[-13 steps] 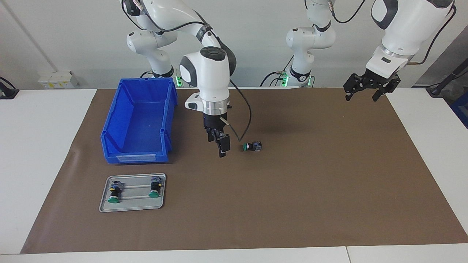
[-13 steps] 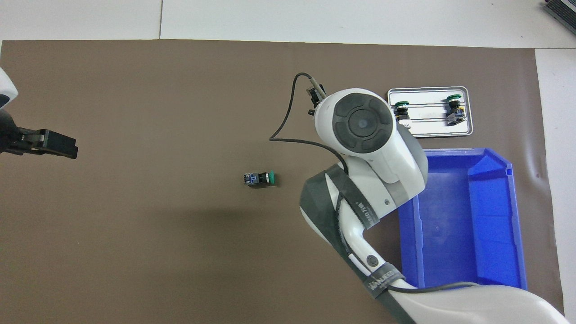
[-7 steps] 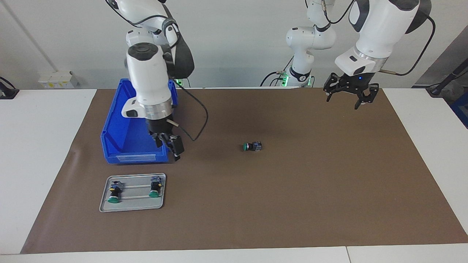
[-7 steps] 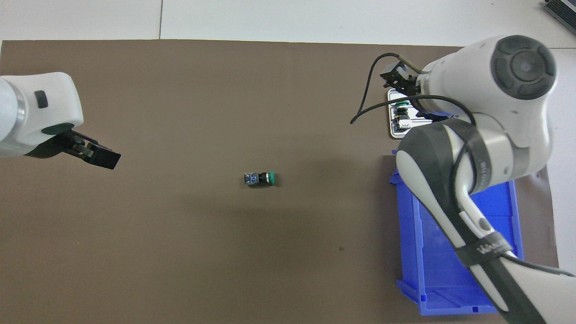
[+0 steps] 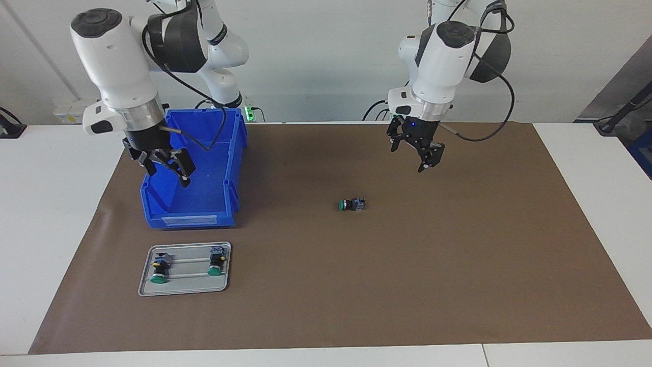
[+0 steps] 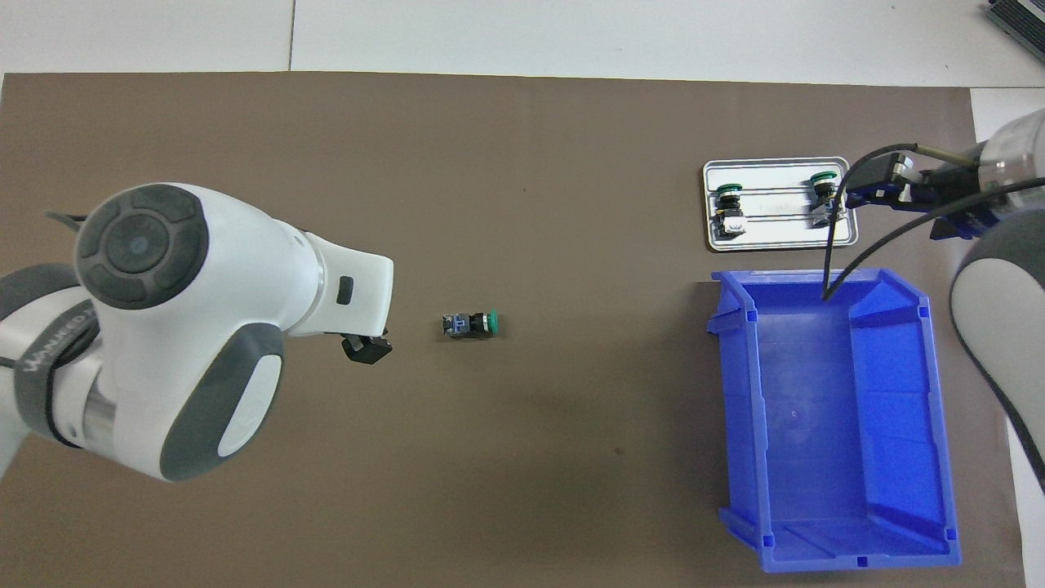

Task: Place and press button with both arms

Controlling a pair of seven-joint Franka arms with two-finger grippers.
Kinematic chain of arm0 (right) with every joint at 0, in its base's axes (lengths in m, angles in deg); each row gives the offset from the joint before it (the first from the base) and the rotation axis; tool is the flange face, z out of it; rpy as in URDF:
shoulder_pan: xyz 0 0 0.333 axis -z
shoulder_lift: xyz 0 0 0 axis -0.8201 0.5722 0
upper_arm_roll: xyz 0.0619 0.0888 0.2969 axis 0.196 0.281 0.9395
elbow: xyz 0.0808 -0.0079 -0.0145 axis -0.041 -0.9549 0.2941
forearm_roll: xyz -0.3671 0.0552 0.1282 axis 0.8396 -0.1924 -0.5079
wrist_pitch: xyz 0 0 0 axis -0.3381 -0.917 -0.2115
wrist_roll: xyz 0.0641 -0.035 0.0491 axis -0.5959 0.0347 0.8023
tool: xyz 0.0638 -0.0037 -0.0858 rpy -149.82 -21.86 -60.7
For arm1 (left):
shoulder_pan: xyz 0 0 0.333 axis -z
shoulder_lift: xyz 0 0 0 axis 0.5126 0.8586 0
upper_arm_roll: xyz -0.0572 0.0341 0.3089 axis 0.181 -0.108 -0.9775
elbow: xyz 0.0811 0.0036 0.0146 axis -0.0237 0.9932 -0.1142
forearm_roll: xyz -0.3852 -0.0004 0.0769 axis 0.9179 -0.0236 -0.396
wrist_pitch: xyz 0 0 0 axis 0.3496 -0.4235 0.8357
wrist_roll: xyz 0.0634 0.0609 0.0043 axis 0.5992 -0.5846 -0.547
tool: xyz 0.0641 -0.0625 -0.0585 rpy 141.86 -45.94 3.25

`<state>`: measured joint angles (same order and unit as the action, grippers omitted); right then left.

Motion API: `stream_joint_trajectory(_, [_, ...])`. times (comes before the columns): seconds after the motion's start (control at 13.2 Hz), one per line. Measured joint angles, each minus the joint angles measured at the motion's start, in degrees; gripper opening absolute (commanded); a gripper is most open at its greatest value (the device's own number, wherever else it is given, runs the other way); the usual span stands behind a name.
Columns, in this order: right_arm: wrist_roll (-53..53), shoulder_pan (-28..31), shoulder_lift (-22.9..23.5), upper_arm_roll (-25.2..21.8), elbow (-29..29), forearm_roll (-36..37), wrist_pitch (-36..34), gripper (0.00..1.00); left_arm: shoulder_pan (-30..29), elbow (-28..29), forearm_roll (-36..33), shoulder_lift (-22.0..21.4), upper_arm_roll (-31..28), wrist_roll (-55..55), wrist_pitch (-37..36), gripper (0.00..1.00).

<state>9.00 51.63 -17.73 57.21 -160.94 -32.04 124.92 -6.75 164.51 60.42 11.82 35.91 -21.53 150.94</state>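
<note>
The left gripper (image 5: pixel 417 153) hangs in the air with its fingers spread and nothing between them, over bare brown mat (image 5: pixel 458 244). Below it and a little toward the right arm's end lies the button (image 5: pixel 351 205), on its side on the mat, alone, its green cap pointing toward the right arm's end and its bluish block toward the left arm's. In the overhead view only a black tip of the left gripper (image 6: pixel 366 349) shows under the white wrist, just beside the button (image 6: pixel 471 323) and apart from it.

The right gripper (image 5: pixel 162 162) also hangs released and empty, over the rim of the blue bin (image 5: pixel 191 204) at the right arm's end.

Counted: two arms, two grippers, three buttons, one bin, one metal tray (image 5: pixel 184 289). Two other buttons (image 5: pixel 159 270) (image 5: pixel 216 265) sit on the tray, caps pointing away from the robots. The tray lies just beside the bin, farther from the robots.

The mat covers most of a white table (image 5: pixel 51 204); a pale wall stands at the robots' end.

Around the single button the mat is bare on every side, well apart from the bin, the tray and the mat's edges.
</note>
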Motion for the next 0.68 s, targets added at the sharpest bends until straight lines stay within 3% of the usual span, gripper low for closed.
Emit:
stream_joint_trajectory(0.3, [13.39,4.36,-3.23,-0.17,3.82,-0.01,-12.54,1.0,7.03,2.98,0.31,5.42,-0.03,4.84,10.4,1.0])
stream_joint_trajectory(0.68, [14.2,4.35,-3.76,0.65,1.67,-0.12,-14.82,1.0,10.14,0.89,0.31,12.01,-0.14,5.23,14.08,1.0])
